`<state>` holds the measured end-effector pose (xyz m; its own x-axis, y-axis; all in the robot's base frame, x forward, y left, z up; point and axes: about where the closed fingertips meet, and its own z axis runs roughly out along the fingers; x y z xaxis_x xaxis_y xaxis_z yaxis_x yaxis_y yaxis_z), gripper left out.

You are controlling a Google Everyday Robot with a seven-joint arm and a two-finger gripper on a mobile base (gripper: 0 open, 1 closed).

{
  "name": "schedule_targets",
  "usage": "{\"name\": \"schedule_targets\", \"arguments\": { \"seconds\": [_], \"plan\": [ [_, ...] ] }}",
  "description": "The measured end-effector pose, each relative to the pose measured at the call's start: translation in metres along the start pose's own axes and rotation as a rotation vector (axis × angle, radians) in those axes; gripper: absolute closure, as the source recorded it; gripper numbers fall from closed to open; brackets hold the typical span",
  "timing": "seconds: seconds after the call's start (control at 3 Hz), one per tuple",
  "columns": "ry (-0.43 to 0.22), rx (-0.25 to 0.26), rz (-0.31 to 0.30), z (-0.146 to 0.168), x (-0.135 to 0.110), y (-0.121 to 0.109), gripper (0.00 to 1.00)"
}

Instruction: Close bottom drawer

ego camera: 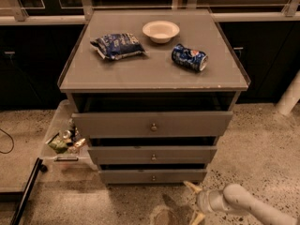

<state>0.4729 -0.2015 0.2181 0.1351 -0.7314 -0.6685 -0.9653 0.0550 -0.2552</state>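
My gripper (193,201) hangs low over the speckled stone floor (262,144), fingers spread. Above and beyond it, the flat grey cabinet top (154,74) carries 3 things: a crumpled blue snack bag (117,46) off to the left, a round white bowl (161,31) farthest away, and a dented blue soda can (188,57) nearly straight ahead.

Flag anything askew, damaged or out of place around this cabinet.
All three drawers stand pulled out, including the bottom drawer. On top, a blue can lies on its side, looking dented, near a crumpled snack bag. The gripper hovers low in front of the bottom drawer's right end, jaws open.
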Motion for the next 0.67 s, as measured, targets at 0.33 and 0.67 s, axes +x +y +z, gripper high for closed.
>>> {"name": "schedule_targets", "arguments": {
  "seconds": [0.33, 0.67],
  "plan": [
    [-0.024, 0.014, -0.05, -0.033, -0.021, 0.016, 0.0],
    [-0.05, 0.039, -0.121, -0.057, -0.046, 0.01, 0.0]
  ]
}}
